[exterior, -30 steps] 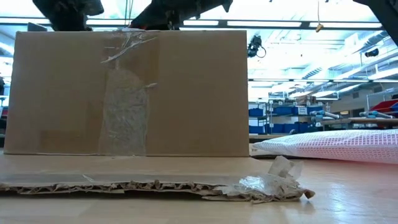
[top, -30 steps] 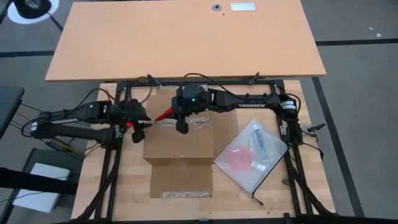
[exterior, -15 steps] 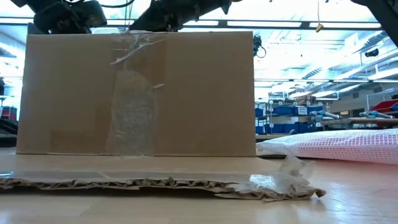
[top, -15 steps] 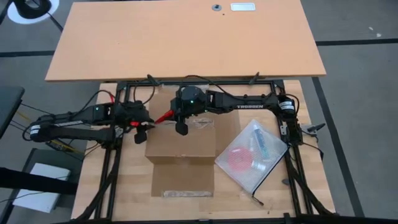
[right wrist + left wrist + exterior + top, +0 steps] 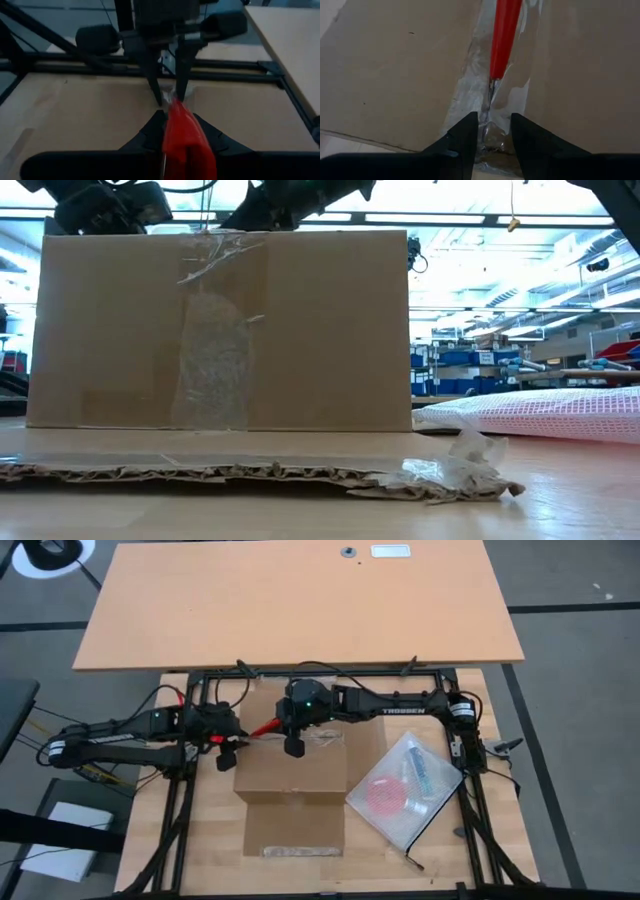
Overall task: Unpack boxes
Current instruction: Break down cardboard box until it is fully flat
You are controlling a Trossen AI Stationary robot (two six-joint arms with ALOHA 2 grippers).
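The brown cardboard box [image 5: 290,770] stands mid-table, its near flap [image 5: 292,832] flat on the wood. It fills the low view [image 5: 220,330], where a taped seam runs down its near wall. My left gripper [image 5: 228,747] is at the left end of the box top's taped seam [image 5: 470,95], its fingers narrowly apart around crumpled clear tape. My right gripper [image 5: 288,732] hovers over the box top, shut on a red cutter [image 5: 262,727]. The cutter's blade tip [image 5: 491,89] points at the seam just in front of the left fingers. My left gripper has a crumpled wad of clear tape [image 5: 493,136] between its two fingers [image 5: 156,87], coming from above at the seam's left end; the tape stays stuck to the box. My right gripper pinches the red cutter's handle [image 5: 183,134] between its fingers. The cutter is roughly level, lying along the seam and pointing toward the table's left. Its blade tip is at the tape.
A clear mesh-backed bag [image 5: 405,788] with a pink round item lies to the right of the box. A torn scrap of tape [image 5: 450,468] sits on the near flap's edge. The black arm frame [image 5: 320,672] borders the far side, and a larger wooden table [image 5: 300,600] lies beyond it.
The box slid a little toward the table's right, and my left gripper moved right with it at the seam's end. Both have kept still over the last half second. My right gripper stayed over the box top with the cutter.
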